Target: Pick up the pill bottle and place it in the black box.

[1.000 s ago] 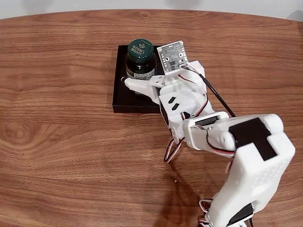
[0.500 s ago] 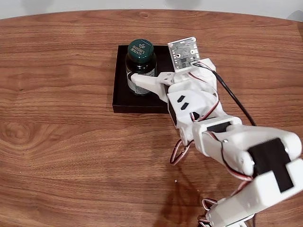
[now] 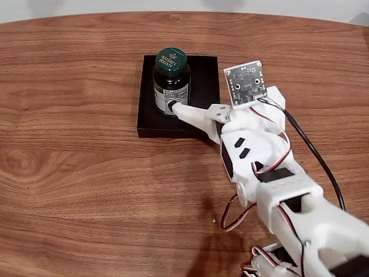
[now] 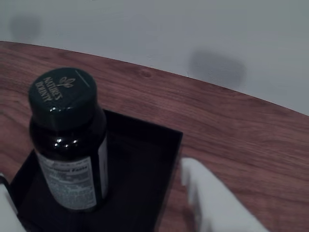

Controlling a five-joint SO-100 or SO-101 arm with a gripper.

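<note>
Backing off toward the lower right of the fixed view, the gripper (image 3: 193,112) has let go of the bottle (image 3: 170,82), which a second ago sat between its fingers. Its jaws are spread: in the wrist view one white finger (image 4: 212,200) lies outside the box (image 4: 145,159) and the other at the left edge, with the bottle clear between them, though in the fixed view one fingertip looks just beside the label. The bottle stands upright in the box's left half, so placing looks done and only the retreat remains.
</note>
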